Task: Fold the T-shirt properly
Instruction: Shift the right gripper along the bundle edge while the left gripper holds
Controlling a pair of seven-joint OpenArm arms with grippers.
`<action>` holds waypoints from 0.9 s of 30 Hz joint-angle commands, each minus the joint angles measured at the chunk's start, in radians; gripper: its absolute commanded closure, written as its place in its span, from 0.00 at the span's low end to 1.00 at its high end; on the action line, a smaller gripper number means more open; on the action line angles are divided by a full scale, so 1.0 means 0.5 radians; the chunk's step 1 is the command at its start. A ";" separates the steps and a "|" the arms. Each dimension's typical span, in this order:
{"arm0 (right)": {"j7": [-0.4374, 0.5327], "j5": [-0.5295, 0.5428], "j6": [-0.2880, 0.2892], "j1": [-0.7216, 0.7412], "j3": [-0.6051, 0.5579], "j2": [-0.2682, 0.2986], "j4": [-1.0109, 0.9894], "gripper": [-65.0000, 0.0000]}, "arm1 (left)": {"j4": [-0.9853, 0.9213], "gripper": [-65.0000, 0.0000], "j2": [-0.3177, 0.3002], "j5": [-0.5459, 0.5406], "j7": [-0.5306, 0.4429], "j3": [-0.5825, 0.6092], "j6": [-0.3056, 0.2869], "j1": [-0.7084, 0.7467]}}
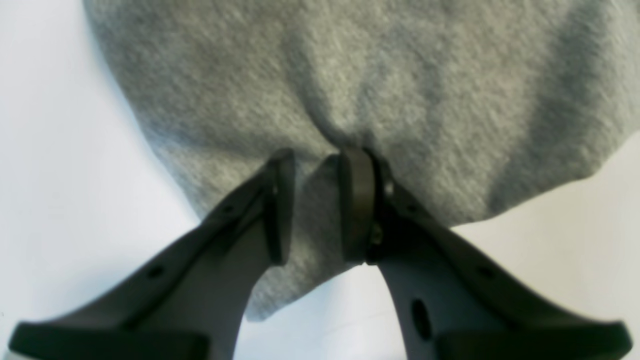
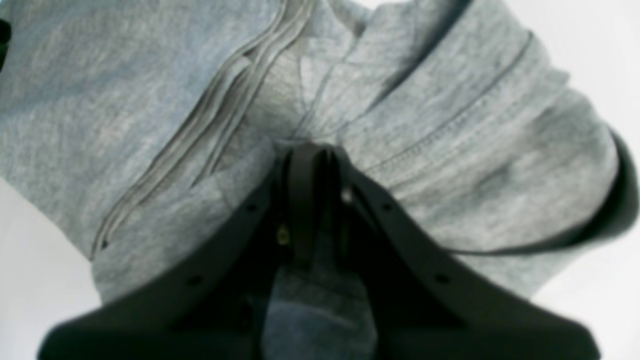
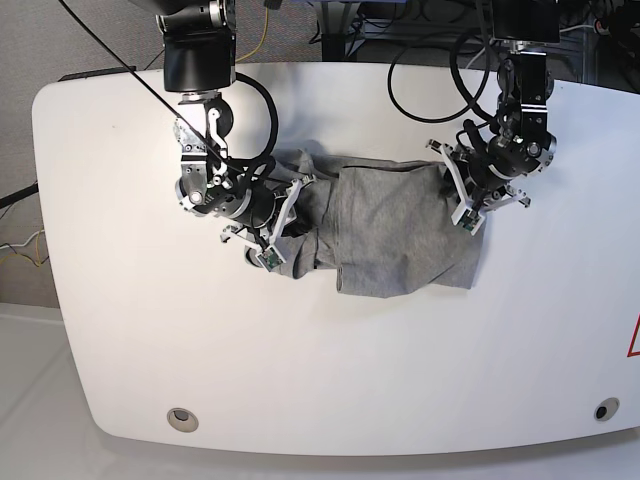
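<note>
grey t-shirt [image 3: 390, 235] bunched on white table [image 3: 330, 380], right arm's fingers pinching fabric, left arm's parted over it

My base camera hangs high above the white tabletop [image 3: 320, 400] and looks straight down, far enough to take in both my arms, which reach in from twelve o'clock, and the whole T-shirt [image 3: 390, 235]. My left wrist camera sits just behind my left gripper [image 1: 317, 200] and looks along its jaws, very near the grey cloth. My right wrist camera rides likewise behind my right gripper [image 2: 312, 170], nearer still and blurred. All three views share the shirt and some bare tabletop.
</note>
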 commanded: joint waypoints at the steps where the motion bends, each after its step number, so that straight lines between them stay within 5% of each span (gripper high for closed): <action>1: -0.021 -0.027 0.001 0.028 0.004 0.011 0.031 0.90 | -0.012 0.78 0.005 0.043 0.141 0.009 -0.034 0.033; 9: -0.040 -0.024 -0.002 0.022 0.004 0.014 0.240 0.90 | -0.012 0.78 0.008 0.043 0.141 0.009 -0.034 0.033; 18: -0.331 -0.024 -0.002 0.117 0.013 0.053 0.449 0.88 | -0.012 0.78 0.008 0.043 0.141 0.009 -0.034 0.021; 21: -0.393 -0.024 -0.002 0.126 0.056 0.053 0.510 0.78 | -0.012 0.78 0.008 0.043 0.141 0.009 -0.034 0.018; 27: -0.482 -0.024 0.004 0.114 0.099 0.057 0.617 0.45 | -0.012 0.78 0.011 0.043 0.141 0.012 -0.034 0.015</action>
